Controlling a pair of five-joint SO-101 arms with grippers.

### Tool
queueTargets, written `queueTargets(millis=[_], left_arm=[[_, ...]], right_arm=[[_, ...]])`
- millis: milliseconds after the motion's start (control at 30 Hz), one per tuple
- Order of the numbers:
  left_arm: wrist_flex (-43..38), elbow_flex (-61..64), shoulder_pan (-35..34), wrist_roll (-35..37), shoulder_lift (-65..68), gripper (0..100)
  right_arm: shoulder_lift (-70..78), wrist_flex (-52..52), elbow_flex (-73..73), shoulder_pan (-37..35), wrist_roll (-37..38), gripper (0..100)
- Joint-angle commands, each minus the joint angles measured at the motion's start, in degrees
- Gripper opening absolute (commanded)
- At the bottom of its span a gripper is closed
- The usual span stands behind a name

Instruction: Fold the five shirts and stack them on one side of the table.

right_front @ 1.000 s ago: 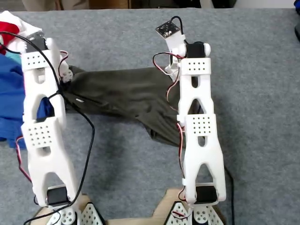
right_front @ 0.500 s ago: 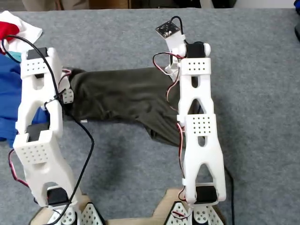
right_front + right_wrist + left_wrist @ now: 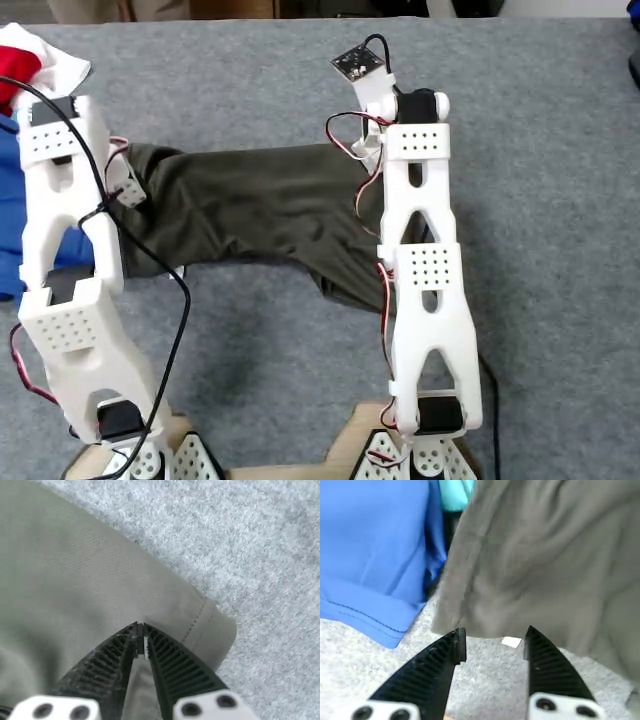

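1. Olive shirt (image 3: pixel 260 210) lies across the middle of the high view on the grey table (image 3: pixel 540 200), rumpled, with no fold made in it.
2. The task looks to be at an early stage. No neat stack shows anywhere. A blue shirt (image 3: pixel 370 545), a teal cloth (image 3: pixel 455 492) and a white and red cloth (image 3: pixel 45 60) lie in a loose heap at the left edge and upper left of the high view. None of them appears folded, so most of the work is probably left. I cannot count all five shirts.
3. The left gripper (image 3: pixel 494 641) stands with its jaws wide apart at the shirt's left end. In the left wrist view the hem hangs just above the fingertips, with a small white tag (image 3: pixel 511 641) between them. It grips nothing.
4. The right gripper (image 3: pixel 139 641) has its jaws pressed together on the olive cloth, just beside a hemmed corner at the shirt's right end. It appears to pinch the fabric there.
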Motion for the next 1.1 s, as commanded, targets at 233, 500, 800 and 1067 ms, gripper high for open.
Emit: queueTargets(millis=[233, 500, 800, 1067], left_arm=[[-19.2, -6.8, 0.5, 6.5, 3.8, 19], [-24.6, -15.2, 0.4, 6.5, 18.0, 16], [-18.6, -31.5, 0.4, 6.5, 25.6, 5], [-14.9, -41.4, 1.1, 6.6, 28.6, 2]], right_arm=[[-0.2, -0.4, -0.6, -0.9, 0.4, 0.6], [-0.2, -0.4, -0.7, -0.9, 0.4, 0.6], [-0.2, -0.4, -0.7, -0.9, 0.4, 0.6], [-0.2, -0.4, -0.7, -0.9, 0.4, 0.6]])
